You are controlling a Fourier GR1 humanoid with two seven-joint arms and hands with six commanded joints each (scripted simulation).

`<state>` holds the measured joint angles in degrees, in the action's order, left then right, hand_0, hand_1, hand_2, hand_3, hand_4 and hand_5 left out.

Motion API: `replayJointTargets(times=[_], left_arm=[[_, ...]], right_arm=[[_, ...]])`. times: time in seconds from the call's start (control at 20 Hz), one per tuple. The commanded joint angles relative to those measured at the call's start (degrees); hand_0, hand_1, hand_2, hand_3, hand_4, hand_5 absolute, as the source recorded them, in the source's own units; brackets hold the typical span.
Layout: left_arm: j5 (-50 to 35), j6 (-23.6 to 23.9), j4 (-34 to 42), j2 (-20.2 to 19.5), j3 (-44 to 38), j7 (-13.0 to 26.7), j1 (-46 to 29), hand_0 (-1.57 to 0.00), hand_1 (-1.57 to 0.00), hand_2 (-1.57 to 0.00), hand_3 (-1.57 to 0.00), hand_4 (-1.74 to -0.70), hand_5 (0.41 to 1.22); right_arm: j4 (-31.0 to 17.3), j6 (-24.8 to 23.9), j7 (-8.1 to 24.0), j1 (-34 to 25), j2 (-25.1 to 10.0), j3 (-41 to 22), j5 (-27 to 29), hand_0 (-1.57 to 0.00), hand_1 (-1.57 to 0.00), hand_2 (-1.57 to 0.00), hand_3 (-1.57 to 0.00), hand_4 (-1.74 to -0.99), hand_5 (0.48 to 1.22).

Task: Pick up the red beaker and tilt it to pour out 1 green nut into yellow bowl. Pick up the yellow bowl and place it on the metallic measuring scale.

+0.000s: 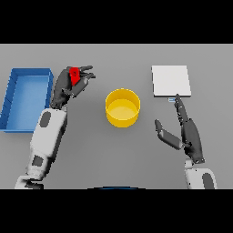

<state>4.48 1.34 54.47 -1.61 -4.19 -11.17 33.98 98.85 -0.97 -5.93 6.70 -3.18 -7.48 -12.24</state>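
Beaker [74, 75], red, small and likely light and rigid, sits clamped in the left hand [68, 86] at nine o'clock of the yellow bowl [122, 107]; right hand [184, 132] spread.

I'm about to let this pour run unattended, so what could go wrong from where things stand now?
The left hand holds the red beaker well to the left of the yellow bowl, not over it; tilting now could drop a nut onto the table. The fingers hide most of the beaker, so its grip may be insecure. The right hand lies open beside the scale and might nudge it.
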Motion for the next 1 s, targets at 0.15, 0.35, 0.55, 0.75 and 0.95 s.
replayJointTargets(times=[0.15,0.35,0.55,0.75,0.95], left_arm=[[1.7,-0.4,2.5,-2.3,2.7,1.7,-0.8,-1.56,-1.56,-1.56,-1.55,-1.72,1.135],[5.3,-0.3,5.7,-5.3,6.7,3.7,-1.3,-1.56,-1.56,-1.56,-1.56,-1.73,1.134],[12.7,-2.2,7.1,-9.6,13.8,9.2,1.5,-1.57,-1.57,-1.57,-1.57,-1.74,1.120],[19.9,-4.6,8.2,-12.5,21.2,13.9,5.3,-1.57,-1.57,-1.57,-1.57,-1.74,1.134],[28.4,-7.2,7.0,-14.5,29.4,16.6,9.5,-1.57,-1.57,-1.57,-1.57,-1.74,1.174]], right_arm=[[-0.3,-0.5,-1.3,-0.4,-1.1,0.4,-1.1,0.00,0.00,0.00,0.00,-1.219,0.660],[-0.4,-0.6,-1.7,0.0,-1.0,-0.1,-1.7,0.00,0.00,0.00,0.00,-1.210,0.664],[0.6,-0.5,-0.2,0.2,-1.0,-0.1,-1.6,0.00,0.00,0.00,0.00,-1.190,0.658],[0.1,-0.1,0.2,-0.3,-0.9,-0.1,-1.2,0.00,0.00,0.00,0.00,-1.178,0.667],[0.9,-0.4,1.1,-0.3,0.1,-0.8,-1.5,0.00,0.00,0.00,0.00,-1.183,0.671]])
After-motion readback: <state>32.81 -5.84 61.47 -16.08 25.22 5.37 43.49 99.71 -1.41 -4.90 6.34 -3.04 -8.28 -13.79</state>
